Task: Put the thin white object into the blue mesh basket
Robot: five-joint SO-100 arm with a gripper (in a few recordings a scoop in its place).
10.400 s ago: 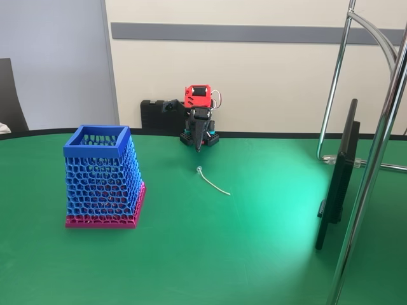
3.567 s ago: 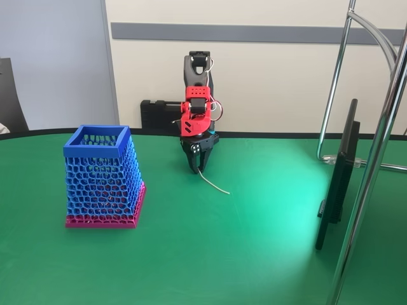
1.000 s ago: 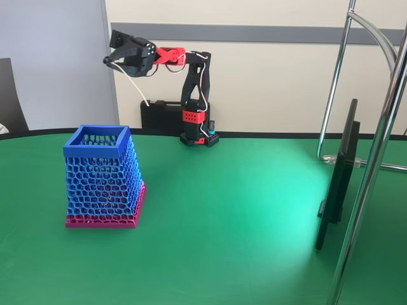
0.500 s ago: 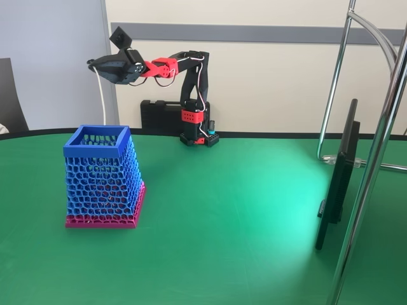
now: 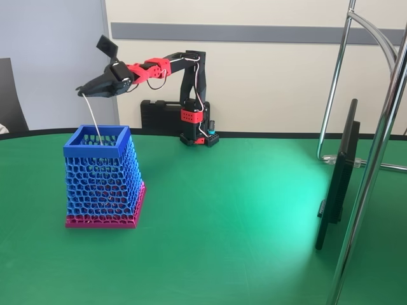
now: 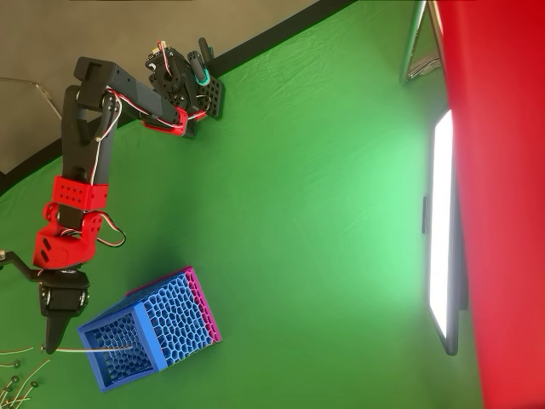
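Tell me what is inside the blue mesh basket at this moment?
The lower end of the thin white object hangs into the blue mesh basket past its rim, held by the end effector above. The mesh blurs the basket's bottom, so other contents cannot be judged.

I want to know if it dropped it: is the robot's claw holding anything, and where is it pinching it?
Yes. The gripper holds the thin white object by its top end; the rest hangs down into the blue mesh basket.
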